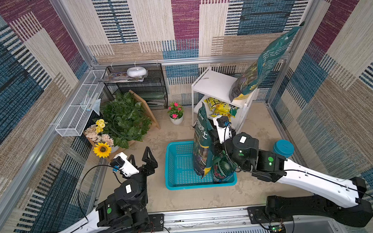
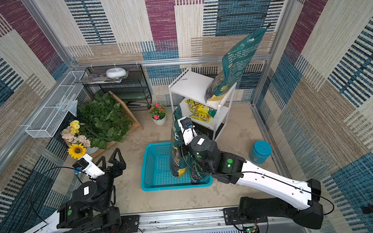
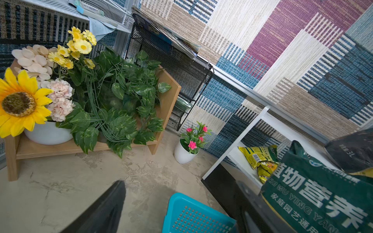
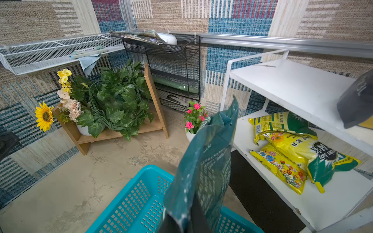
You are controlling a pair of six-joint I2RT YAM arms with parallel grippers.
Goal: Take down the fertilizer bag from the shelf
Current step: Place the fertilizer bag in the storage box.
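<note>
My right gripper (image 1: pixel 213 147) is shut on a tall dark green fertilizer bag (image 1: pixel 200 142) (image 2: pixel 175 147) and holds it upright, its lower end inside the blue basket (image 1: pixel 168 165). In the right wrist view the bag (image 4: pixel 203 161) rises straight out of the jaws of the right gripper (image 4: pixel 187 222). The white shelf (image 1: pixel 214 83) (image 4: pixel 292 84) stands just behind, and a second green bag (image 1: pixel 265 61) (image 2: pixel 235 63) leans from its top board against the wall. My left gripper (image 1: pixel 139 153) (image 3: pixel 181 201) is open and holds nothing, on the left of the basket.
Yellow packets (image 1: pixel 221 108) lie on the shelf's lower board. A small white pot of pink flowers (image 1: pixel 176 114) stands left of the shelf. A wooden stand of plants (image 1: pixel 125 117), a black mesh rack (image 1: pixel 141 84) and a white wire basket (image 1: pixel 79 106) fill the back left. A teal canister (image 1: pixel 283 148) stands at the right.
</note>
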